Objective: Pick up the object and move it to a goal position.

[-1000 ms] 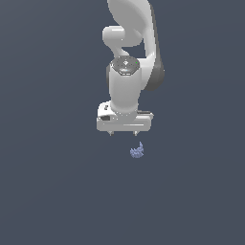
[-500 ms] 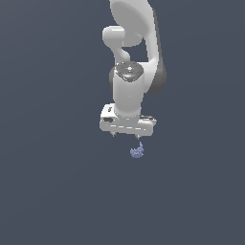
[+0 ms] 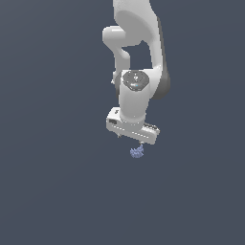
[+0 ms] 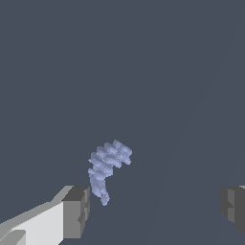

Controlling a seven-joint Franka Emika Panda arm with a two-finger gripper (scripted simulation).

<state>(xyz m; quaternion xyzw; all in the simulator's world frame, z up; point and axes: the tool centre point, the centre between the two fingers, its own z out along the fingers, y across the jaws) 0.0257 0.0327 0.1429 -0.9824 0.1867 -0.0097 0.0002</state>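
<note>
Gripper spread wide, holding nothing. Lumpy periwinkle object between fingertips, close beside one pad, open room toward the other.

— Any writing, labels or numbers to read anywhere?

— None that I can make out. The white arm carries no legible brand or digits, though the small dark marks on the housing above the end effector are perhaps too tiny to judge. The blue object is unmarked.
</note>
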